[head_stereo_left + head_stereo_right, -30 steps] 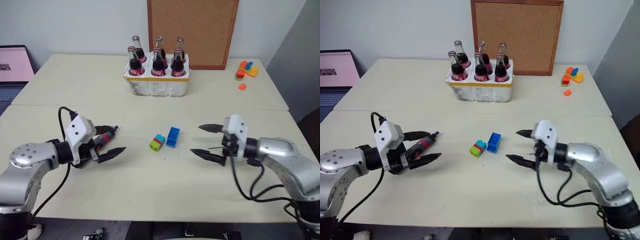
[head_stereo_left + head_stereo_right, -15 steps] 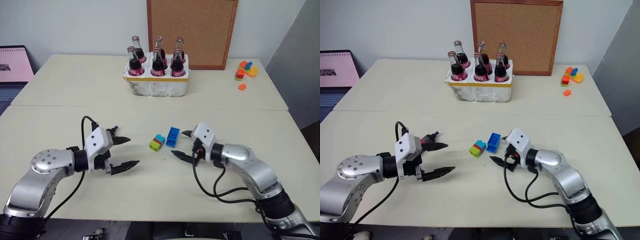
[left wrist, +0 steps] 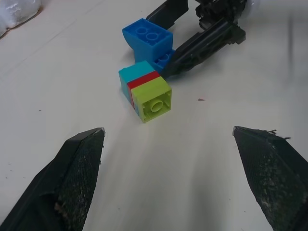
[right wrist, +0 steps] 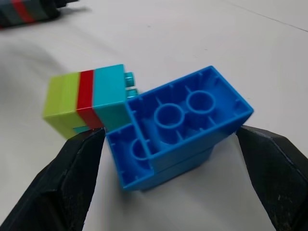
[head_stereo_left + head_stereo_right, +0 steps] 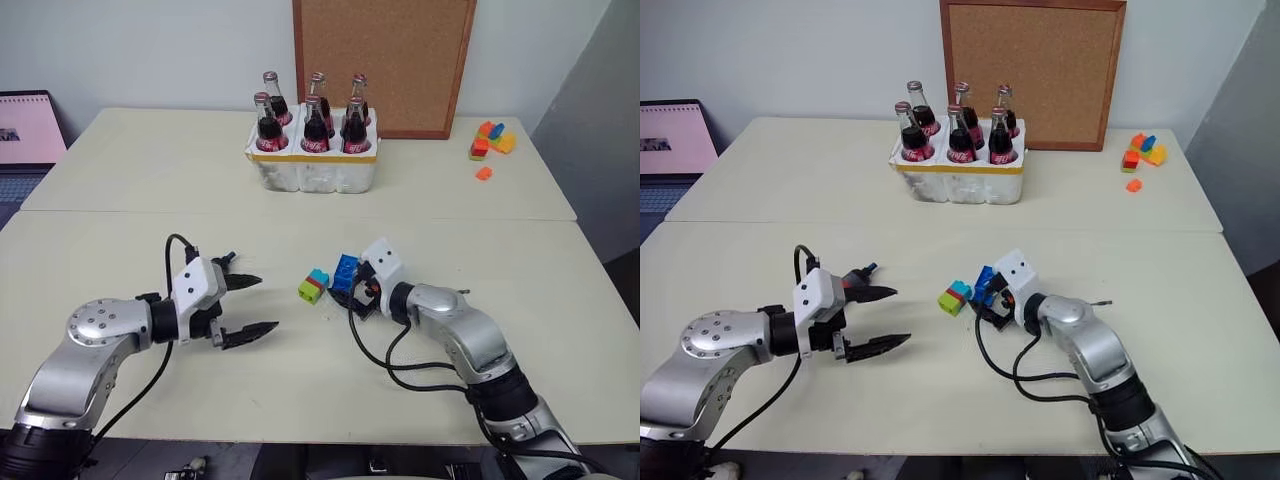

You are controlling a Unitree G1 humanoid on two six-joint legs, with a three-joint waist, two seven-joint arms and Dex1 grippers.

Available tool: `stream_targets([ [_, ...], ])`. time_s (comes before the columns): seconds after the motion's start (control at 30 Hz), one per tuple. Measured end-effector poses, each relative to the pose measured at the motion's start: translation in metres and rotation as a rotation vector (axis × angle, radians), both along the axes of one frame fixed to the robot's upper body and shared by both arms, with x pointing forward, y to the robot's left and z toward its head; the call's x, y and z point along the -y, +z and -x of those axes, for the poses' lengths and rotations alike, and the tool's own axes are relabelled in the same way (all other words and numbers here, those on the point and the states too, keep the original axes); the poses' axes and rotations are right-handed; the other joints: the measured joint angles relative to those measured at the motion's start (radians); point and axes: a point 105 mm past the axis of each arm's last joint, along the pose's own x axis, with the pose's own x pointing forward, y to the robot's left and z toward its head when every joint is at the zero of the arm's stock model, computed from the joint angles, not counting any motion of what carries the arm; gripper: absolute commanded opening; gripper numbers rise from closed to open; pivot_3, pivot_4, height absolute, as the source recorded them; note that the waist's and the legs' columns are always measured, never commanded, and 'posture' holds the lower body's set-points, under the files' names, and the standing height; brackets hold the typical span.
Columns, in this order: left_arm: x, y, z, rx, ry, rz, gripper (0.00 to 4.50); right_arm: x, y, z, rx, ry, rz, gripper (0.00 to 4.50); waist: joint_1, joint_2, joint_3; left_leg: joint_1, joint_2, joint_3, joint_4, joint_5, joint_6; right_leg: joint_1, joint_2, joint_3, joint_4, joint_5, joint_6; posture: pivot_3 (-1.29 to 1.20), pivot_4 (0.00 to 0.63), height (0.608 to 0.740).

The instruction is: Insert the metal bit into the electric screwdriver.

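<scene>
**Head views.** Your right end effector (image 5: 348,292) has swept left and down across the desk (image 5: 300,390) in the last second. It now sits at the blue brick (image 5: 346,268), jaws spread and holding nothing. The metal bit (image 5: 461,292), a hair-thin grey rod, lies flat on the desk to the right of that forearm, so this reach has moved away from the task's part and onto clutter. Your left end effector (image 5: 265,303) has come in towards the centre, jaws released and wide. The electric screwdriver (image 5: 855,277), a black pen shape with a red band, shows against its far finger. You cannot tell from here whether it is carried there or resting.

**Left wrist view.** Two matte, scuffed black fingers frame bare desk. Beyond them lies a striped brick (image 3: 147,91) of glossy lime, red and teal plastic, hollow underside facing the camera.

**Right wrist view.** The blue brick lies tipped, its hollow ribbed underside and round tubes exposed, between the two parted fingers and touching the striped brick. Judged from this, insertion has not begun: redirect to the bit.
</scene>
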Motion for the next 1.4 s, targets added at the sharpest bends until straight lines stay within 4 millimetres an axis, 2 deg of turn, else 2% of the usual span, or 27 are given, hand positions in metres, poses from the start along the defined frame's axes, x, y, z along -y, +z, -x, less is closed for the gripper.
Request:
stream_targets([
  [0.17,0.001,0.002,-0.001,0.006,0.001,0.000,4.45,0.003,-0.003,-0.006,0.076,-0.008,0.093,4.50,-0.004,0.000,0.000,0.000,0.000,0.000,0.000,0.000,0.000,0.000,0.000,0.000,0.000,0.000,0.000,0.00,0.150,0.740],
  [0.27,0.003,0.004,-0.002,0.009,-0.002,0.000,4.45,0.014,0.005,-0.014,0.145,-0.021,0.167,4.50,-0.004,0.000,0.000,0.000,0.000,0.000,0.000,0.000,0.000,0.000,0.000,0.000,0.000,0.000,0.000,0.00,0.150,0.740],
  [0.43,0.006,0.007,-0.002,0.016,-0.003,-0.001,4.45,0.021,0.008,-0.016,0.140,-0.040,0.166,4.50,-0.006,0.000,0.000,0.000,0.000,0.000,-0.001,0.000,0.000,0.000,0.000,0.000,0.000,0.000,0.000,0.00,0.150,0.740],
  [0.53,0.007,0.007,-0.002,0.010,-0.003,-0.002,4.45,0.023,0.011,-0.016,0.092,-0.061,0.100,4.50,-0.008,0.000,0.000,0.000,0.000,0.000,-0.001,0.000,0.000,0.000,0.000,0.000,0.000,0.000,0.000,0.00,0.150,0.740],
  [0.73,0.011,0.009,-0.003,0.008,-0.012,-0.004,4.45,0.004,0.016,-0.006,-0.060,-0.049,-0.079,4.50,-0.011,0.000,0.000,0.000,0.001,-0.001,-0.001,0.000,0.000,0.000,0.000,0.000,0.000,0.000,0.000,0.00,0.150,0.740],
  [0.9,0.012,0.010,-0.002,0.003,-0.014,-0.006,4.45,0.004,0.022,-0.009,0.045,-0.045,-0.019,4.50,-0.012,0.000,0.000,0.000,0.000,0.000,-0.001,0.000,0.000,0.000,-0.001,0.000,0.000,0.000,0.000,0.00,0.150,0.740],
  [1.07,0.014,0.013,-0.004,0.010,-0.016,-0.007,4.45,0.001,0.018,-0.012,0.193,0.002,0.128,4.50,-0.012,0.000,0.000,0.000,-0.001,0.000,-0.001,0.000,0.000,-0.001,0.000,0.000,0.000,0.000,0.000,0.00,0.150,0.740],
  [1.3,0.016,0.012,-0.004,-0.001,-0.019,-0.006,4.45,-0.002,0.014,-0.023,0.129,-0.101,0.022,4.50,-0.012,0.000,0.000,0.000,0.000,0.000,-0.001,0.000,0.000,-0.001,0.000,0.000,0.000,0.000,0.000,0.00,0.150,0.740],
  [1.4,0.016,0.012,-0.005,0.000,-0.020,-0.005,4.50,0.000,0.014,-0.027,0.112,-0.142,-0.006,4.03,-0.013,0.000,0.000,0.000,0.000,-0.001,-0.001,0.000,0.000,-0.001,0.000,0.000,0.000,0.000,0.000,0.00,0.150,0.740],
])
